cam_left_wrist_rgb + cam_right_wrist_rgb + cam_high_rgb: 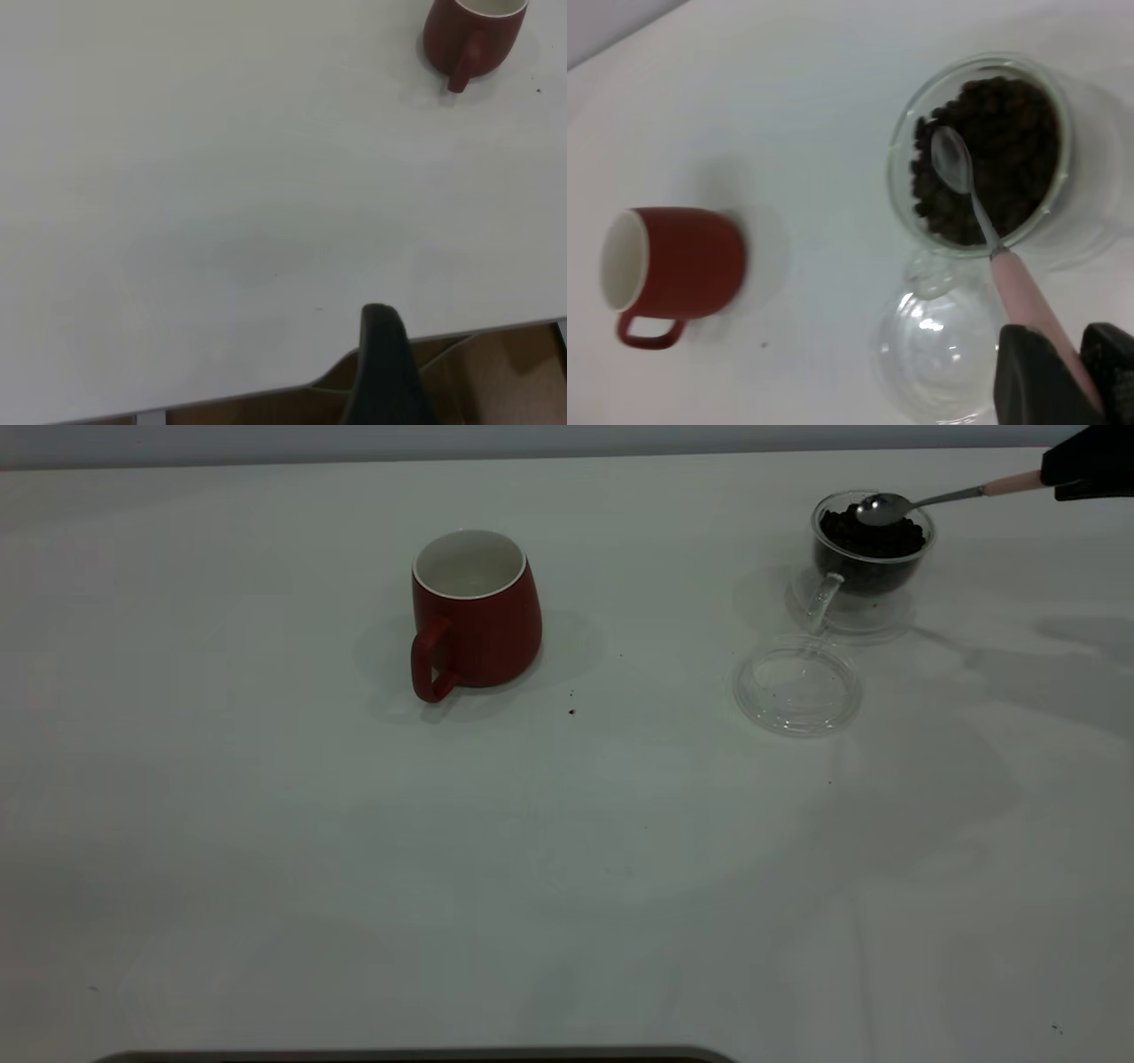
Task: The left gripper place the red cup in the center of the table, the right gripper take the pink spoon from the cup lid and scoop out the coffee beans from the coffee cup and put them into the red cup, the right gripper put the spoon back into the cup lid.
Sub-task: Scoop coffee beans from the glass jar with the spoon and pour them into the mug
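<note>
Scooping step: right gripper [1063, 376] jaws clamped on pink spoon [939, 498], bowl over coffee beans [873, 536]. Next: dip, lift level, carry to red cup [476, 613]. Left gripper [385, 367] parked at worktop [221, 221] edge; jaws open.

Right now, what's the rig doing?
The right gripper holds the pink spoon by its handle, with the bowl over the coffee beans in the coffee cup at the table's far right. The spoon bowl looks empty. The cup lid lies bare just in front of the coffee cup. The red cup stands upright near the table's middle, with no beans visible inside. The left gripper sits back at the table edge, away from the red cup.
</note>
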You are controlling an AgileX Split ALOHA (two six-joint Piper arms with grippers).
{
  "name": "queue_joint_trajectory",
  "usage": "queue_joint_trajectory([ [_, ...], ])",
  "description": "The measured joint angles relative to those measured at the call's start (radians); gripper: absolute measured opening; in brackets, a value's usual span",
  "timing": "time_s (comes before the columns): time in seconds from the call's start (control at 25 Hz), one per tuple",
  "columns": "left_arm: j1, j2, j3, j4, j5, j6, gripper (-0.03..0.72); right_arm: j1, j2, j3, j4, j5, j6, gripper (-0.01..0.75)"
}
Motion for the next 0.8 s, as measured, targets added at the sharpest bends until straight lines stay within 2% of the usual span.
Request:
queue_joint_trajectory([
  [0.36,0.0,0.0,0.0,0.0,0.0,0.0,0.569,0.002,0.009,-0.004,0.013,-0.092,-0.053,0.114],
  [0.8,0.0,0.0,0.0,0.0,0.0,0.0,0.569,0.002,0.05,-0.011,0.052,-0.072,-0.086,0.114],
])
